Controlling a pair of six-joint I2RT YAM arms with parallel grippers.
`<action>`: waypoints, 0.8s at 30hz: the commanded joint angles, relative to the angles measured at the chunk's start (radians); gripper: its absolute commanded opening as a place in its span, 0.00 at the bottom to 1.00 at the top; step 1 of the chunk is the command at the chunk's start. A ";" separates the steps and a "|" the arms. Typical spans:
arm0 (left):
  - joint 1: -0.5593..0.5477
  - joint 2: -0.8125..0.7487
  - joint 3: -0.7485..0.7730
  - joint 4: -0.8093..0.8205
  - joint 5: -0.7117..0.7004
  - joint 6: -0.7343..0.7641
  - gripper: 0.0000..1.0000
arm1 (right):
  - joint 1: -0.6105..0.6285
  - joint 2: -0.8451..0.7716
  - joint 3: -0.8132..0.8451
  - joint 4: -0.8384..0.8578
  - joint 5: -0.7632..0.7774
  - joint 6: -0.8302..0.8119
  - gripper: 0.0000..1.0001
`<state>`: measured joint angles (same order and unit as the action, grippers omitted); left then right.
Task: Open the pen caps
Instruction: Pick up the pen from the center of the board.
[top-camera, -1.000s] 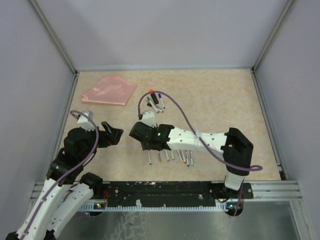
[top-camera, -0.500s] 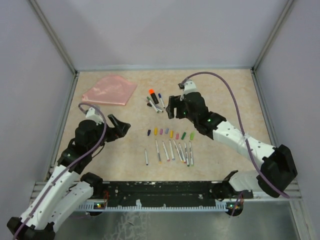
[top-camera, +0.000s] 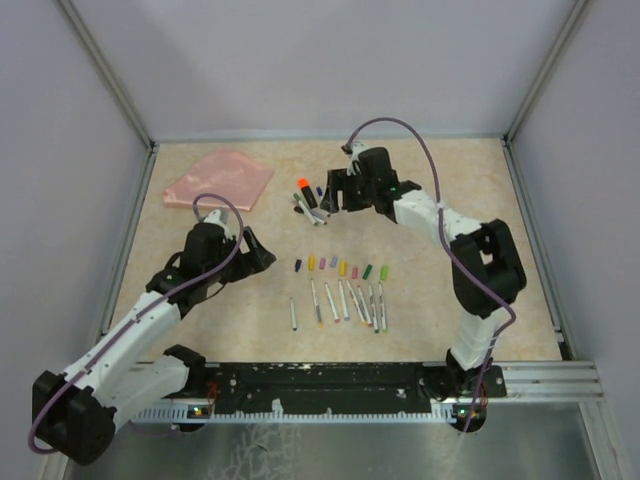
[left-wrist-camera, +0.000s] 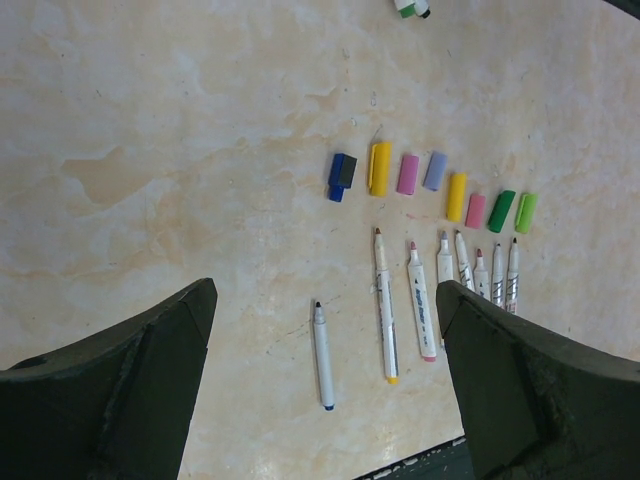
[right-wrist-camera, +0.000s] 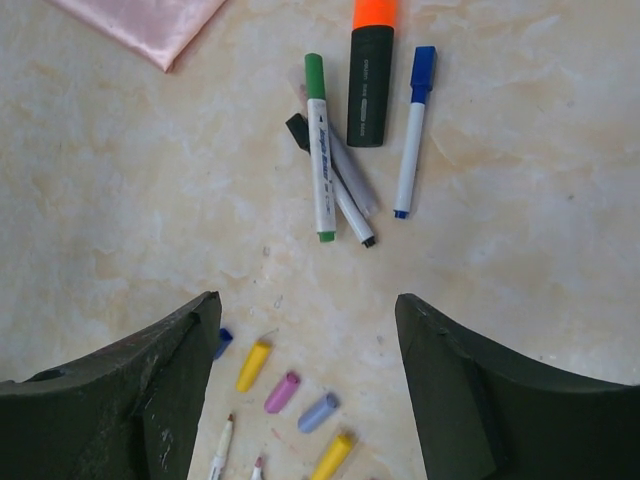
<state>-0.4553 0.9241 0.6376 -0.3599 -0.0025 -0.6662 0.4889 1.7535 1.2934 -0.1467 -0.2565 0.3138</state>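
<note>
Eight caps loose mid-table, both grippers spread and empty

From above, you see your left gripper (top-camera: 255, 250) with its jaws wide apart, just left of a row of eight loose caps (top-camera: 340, 268) near the middle of the table (top-camera: 412, 246). Just nearer the arm bases than that row lie the bare pens (top-camera: 340, 300), roughly side by side. Your right gripper (top-camera: 335, 195) hangs farther back, jaws apart too, just right of a small heap of capped pens (top-camera: 310, 203). A pink pouch (top-camera: 220, 180) lies flat at the far left.

On your left wrist camera, the two dark fingers (left-wrist-camera: 130, 390) stand far apart with a few bare pens on the table between them. Beyond them the loose caps run in a line. First comes a blue one (left-wrist-camera: 335, 177) with a dark piece against it, then yellow, pink and lavender. Set slightly lower are yellow, pink and two green. Eight bare pens lie below, tips toward the caps, and the leftmost pen (left-wrist-camera: 322, 342) sits apart from the others.

On your right wrist camera, the fingers (right-wrist-camera: 130, 400) are again spread wide and pinch nothing. Ahead lies a black highlighter (right-wrist-camera: 370, 90) with its orange cap (right-wrist-camera: 378, 12) on. Left of it, a pen with a green cap (right-wrist-camera: 314, 75) crosses one with a black cap (right-wrist-camera: 297, 130). A pen with a blue cap (right-wrist-camera: 424, 68) lies just right of the highlighter. The pouch's corner shows at upper left, and five of the loose caps show at the bottom, between the fingers.
</note>
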 joint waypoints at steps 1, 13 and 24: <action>0.004 -0.019 0.038 0.018 -0.018 0.013 0.95 | -0.005 0.127 0.149 -0.065 -0.045 -0.028 0.68; 0.006 0.012 0.089 -0.005 -0.074 0.074 0.95 | -0.006 0.427 0.518 -0.240 0.064 -0.034 0.40; 0.012 0.069 0.118 0.015 -0.084 0.119 0.96 | -0.005 0.555 0.651 -0.315 0.078 -0.044 0.36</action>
<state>-0.4515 0.9787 0.7219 -0.3653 -0.0792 -0.5770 0.4877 2.2810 1.8759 -0.4290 -0.1898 0.2878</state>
